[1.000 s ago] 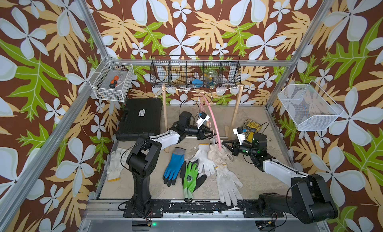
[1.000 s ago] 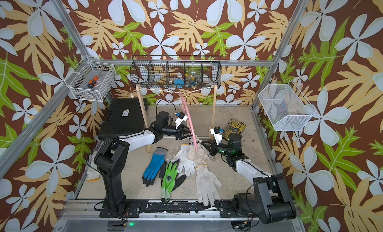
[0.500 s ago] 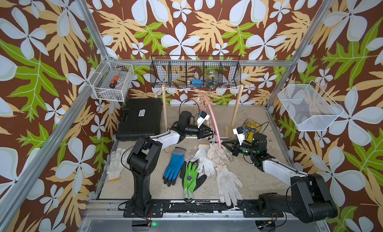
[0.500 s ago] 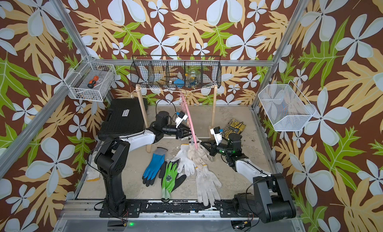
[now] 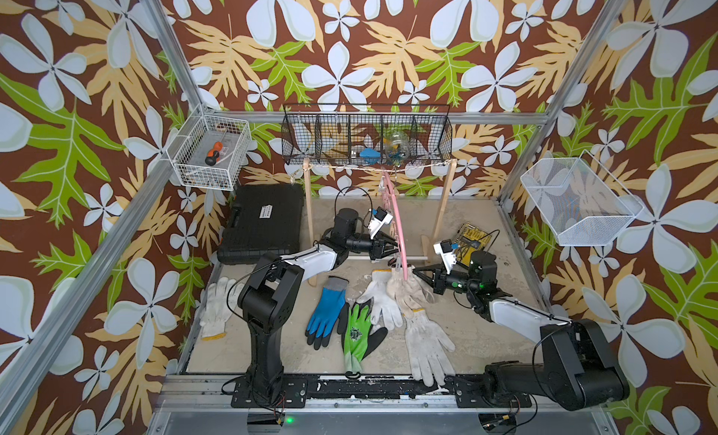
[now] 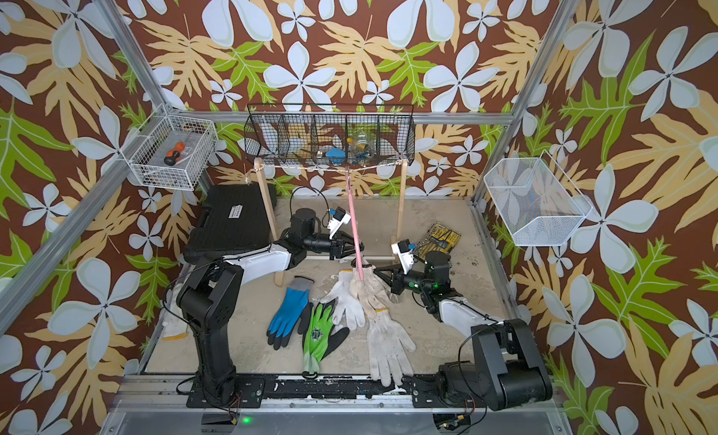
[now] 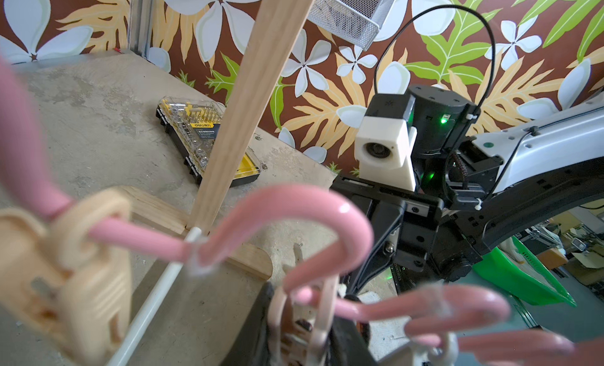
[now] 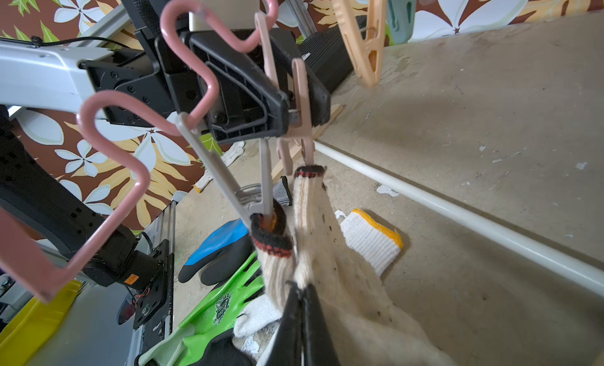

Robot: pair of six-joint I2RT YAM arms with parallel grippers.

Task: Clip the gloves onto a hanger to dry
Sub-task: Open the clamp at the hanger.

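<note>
On the table [image 5: 485, 328] at left, a white glove [image 5: 215, 308], blue glove [image 5: 324, 316] and green glove [image 5: 357, 336] lie unclipped. Centre: left tool [image 5: 391, 247] pinching a clip [image 8: 302, 86] on the pink hanger [image 5: 397, 215]; right tool [image 5: 417, 275], closed on a beige glove [image 8: 327, 250], holds its cuff beneath.

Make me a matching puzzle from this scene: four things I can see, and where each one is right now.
Things: 1 blue glove; 2 raised beige glove; 3 pale pink clip; 4 screwdriver.
Places: A squeezed by the left gripper; B in the white wire basket; C flat on the floor; D pinched by the right gripper.
Pairs: 1-C, 2-D, 3-A, 4-B.
</note>
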